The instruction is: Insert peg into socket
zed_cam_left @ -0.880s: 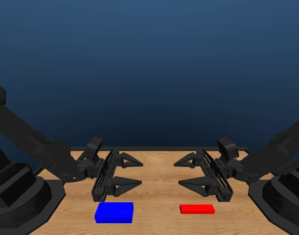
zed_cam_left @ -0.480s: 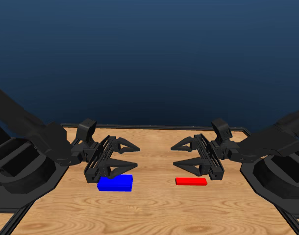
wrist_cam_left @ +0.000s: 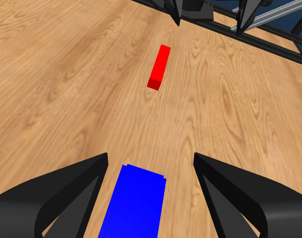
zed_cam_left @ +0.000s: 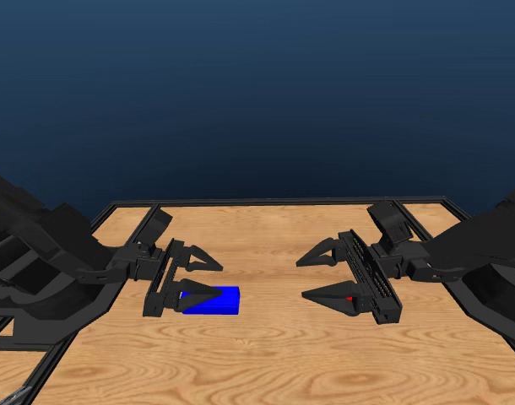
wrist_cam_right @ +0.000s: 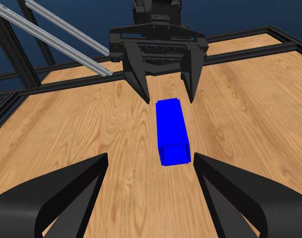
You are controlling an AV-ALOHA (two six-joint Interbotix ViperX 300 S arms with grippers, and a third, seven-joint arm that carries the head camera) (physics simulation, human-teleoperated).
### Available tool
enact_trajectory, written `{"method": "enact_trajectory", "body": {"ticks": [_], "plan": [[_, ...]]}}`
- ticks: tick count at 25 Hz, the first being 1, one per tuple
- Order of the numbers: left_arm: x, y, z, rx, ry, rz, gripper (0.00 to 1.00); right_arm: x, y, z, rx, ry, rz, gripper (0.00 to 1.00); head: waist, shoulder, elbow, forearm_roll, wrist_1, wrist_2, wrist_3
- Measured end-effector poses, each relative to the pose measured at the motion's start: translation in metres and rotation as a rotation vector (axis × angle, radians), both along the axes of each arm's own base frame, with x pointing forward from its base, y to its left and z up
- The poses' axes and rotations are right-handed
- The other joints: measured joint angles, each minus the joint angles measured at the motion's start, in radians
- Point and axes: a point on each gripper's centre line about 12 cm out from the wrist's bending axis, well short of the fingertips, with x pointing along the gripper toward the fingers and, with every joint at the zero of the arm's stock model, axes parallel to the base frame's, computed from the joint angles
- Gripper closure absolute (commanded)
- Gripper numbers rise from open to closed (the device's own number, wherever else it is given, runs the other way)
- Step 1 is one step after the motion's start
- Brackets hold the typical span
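Observation:
The blue socket [zed_cam_left: 217, 300] lies flat on the wooden table [zed_cam_left: 266, 354] at the left. My left gripper [zed_cam_left: 208, 277] is open over its near end, one jaw on each side and neither touching it. From the left wrist the socket [wrist_cam_left: 136, 203] lies between the spread jaws of that gripper [wrist_cam_left: 150, 157], and the red peg [wrist_cam_left: 159, 66] lies farther along the table. My right gripper [zed_cam_left: 304, 278] is open and low over the peg [zed_cam_left: 349, 299], which shows only as a red sliver behind the lower jaw. The right wrist view shows the socket [wrist_cam_right: 172, 129] with its hollow end, but not the peg.
A black frame [zed_cam_left: 274, 202] rims the table. The two arm bases stand at the left [zed_cam_left: 38, 287] and right [zed_cam_left: 494, 295] edges. In the right wrist view the left gripper [wrist_cam_right: 161, 54] faces mine from across the table.
The head camera has shifted and shows more of the table. Both grippers have come down; the left one now straddles the socket's end and the right one now covers most of the peg.

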Motion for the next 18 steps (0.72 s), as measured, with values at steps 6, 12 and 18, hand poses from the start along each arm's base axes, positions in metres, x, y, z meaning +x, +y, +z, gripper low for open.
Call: {"method": "enact_trajectory", "body": {"ticks": [6,12,18], "plan": [[-0.01,-0.004,-0.024,-0.07,0.168,0.019,0.0,0.002,0.002,-0.011,0.045,-0.018,-0.007,0.0,-0.007,0.041,-0.014,0.001,0.012,0.015,-0.001],[-0.012,-0.001,-0.047,-0.11,0.26,0.039,1.0,-0.02,-0.006,-0.019,0.075,0.006,-0.048,0.0,-0.02,0.06,-0.022,-0.003,0.021,0.018,-0.014],[-0.012,-0.003,-0.049,-0.095,0.247,0.016,1.0,-0.048,-0.015,-0.035,0.103,0.113,-0.104,0.0,-0.025,0.064,-0.024,-0.005,0.018,0.014,-0.023]]}}
